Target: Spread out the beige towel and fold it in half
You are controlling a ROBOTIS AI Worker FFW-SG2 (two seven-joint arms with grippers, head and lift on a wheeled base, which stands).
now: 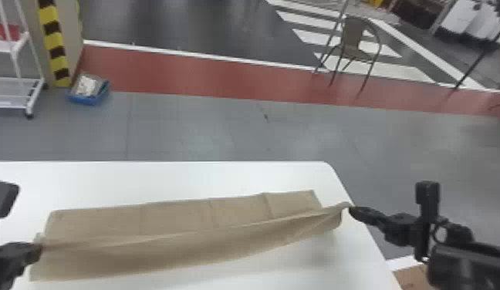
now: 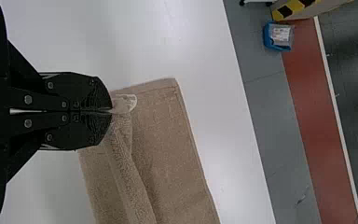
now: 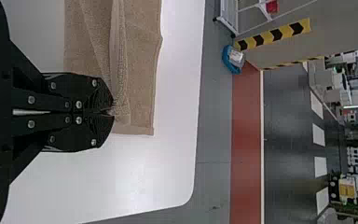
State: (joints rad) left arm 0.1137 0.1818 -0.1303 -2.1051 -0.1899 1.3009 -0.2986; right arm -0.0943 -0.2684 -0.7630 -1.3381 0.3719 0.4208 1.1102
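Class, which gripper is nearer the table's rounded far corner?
Right. The right gripper is in front of that corner; the left gripper is far to its left; both grip the towel.

A flat-fingered black left gripper (image 1: 38, 250) and black right gripper (image 1: 352, 212) pinch opposite ends of a long beige cloth towel (image 1: 172, 216) over a white, round-cornered table (image 1: 164, 179).

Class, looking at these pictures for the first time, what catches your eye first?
Most likely the beige cloth towel, stretched across the white table, a black two-fingered gripper clamped on it at each end. Beyond the table, a yellow-and-black striped post edge stands out at the far left.
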